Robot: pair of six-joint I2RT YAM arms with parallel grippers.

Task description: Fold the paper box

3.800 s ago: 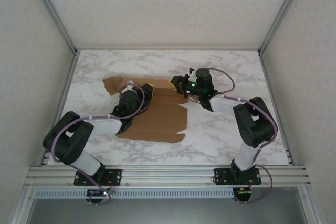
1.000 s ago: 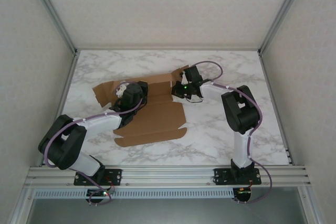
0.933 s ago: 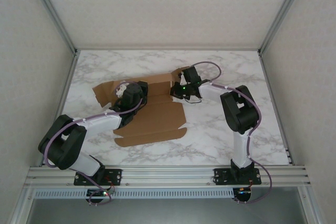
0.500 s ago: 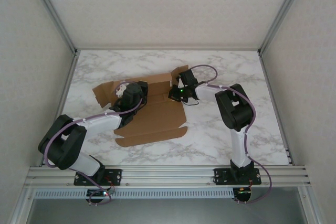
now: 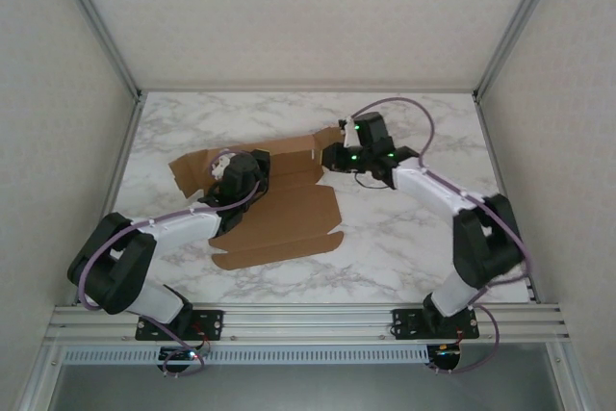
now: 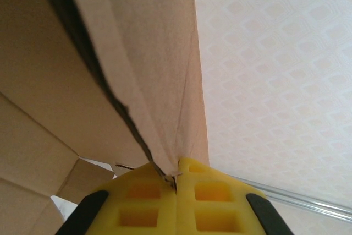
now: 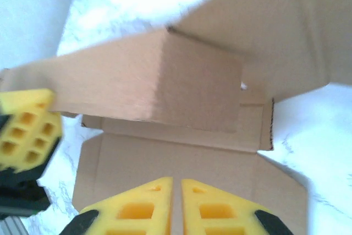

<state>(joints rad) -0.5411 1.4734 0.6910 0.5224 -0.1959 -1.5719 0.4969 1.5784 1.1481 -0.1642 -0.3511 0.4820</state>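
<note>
The paper box point(image 5: 289, 214) is a brown cardboard sheet lying partly folded on the marble table, left of centre. My left gripper point(image 5: 231, 168) is over its left part, shut on the edge of a raised flap point(image 6: 110, 53), which is pinched between the yellow fingertips point(image 6: 176, 177). My right gripper point(image 5: 332, 156) hovers at the sheet's right end beside an upturned flap point(image 5: 322, 140). Its jaws point(image 7: 176, 191) stand open by a narrow slit, with nothing between them. Below them lies a flat panel point(image 7: 165, 158), and behind that stands a wall point(image 7: 148, 86). The left gripper's fingers point(image 7: 25, 130) show at the left edge.
The marble table point(image 5: 414, 228) has free room to the right of the box and behind it. White enclosure walls with aluminium posts point(image 5: 505, 45) stand on three sides. A metal rail point(image 5: 308, 320) carrying both arm bases runs along the near edge.
My right arm has swung its elbow out to the right and drawn the gripper slightly back from the box's right end. Its jaws have closed a little. The left arm and box have stayed put.
</note>
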